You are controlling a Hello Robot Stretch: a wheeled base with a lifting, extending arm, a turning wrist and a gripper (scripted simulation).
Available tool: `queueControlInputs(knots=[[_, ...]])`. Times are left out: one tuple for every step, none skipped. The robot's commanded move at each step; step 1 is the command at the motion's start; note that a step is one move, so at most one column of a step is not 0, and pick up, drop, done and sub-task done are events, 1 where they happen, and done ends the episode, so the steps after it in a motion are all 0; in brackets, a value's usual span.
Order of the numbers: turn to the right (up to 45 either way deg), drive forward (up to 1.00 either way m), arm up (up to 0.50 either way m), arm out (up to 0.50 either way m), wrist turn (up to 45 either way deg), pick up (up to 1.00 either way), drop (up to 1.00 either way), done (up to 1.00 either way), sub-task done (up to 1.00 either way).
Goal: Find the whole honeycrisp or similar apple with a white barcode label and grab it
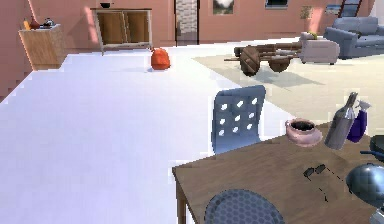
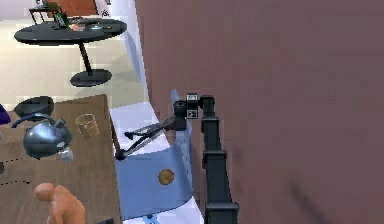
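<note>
My arm [image 2: 216,170] rises as a dark bar in the arm side view, with white marker squares [image 2: 190,100] at its far end. Left of them the gripper [image 2: 121,152] reaches down toward the edge of a wooden table [image 2: 95,175], in front of a blue-grey chair [image 2: 160,178]. It holds nothing. An orange-red rounded thing [image 1: 159,60] lies on the pale floor far ahead in the forward view; its kind is unclear. Small reddish items [image 1: 38,24] sit on a low wooden cabinet [image 1: 42,48] at the far left.
The wooden table [image 1: 270,185] carries a pink bowl [image 1: 302,130], bottles [image 1: 347,122], dark pans [image 1: 368,182], a kettle [image 2: 42,140] and a glass [image 2: 87,125]. A perforated chair [image 1: 238,118] stands beside it. A dark wall [image 2: 290,100] lies close by the arm. A black round table [image 2: 70,35], sofa [image 1: 358,38], sideboard [image 1: 124,27].
</note>
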Motion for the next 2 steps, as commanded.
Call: queueControlInputs(knots=[[0.0, 0.0, 0.0, 0.0, 45.0, 0.0, 0.0, 0.0, 0.0], [0.0, 0.0, 0.0, 0.0, 9.0, 0.0, 0.0, 0.0, 0.0]])
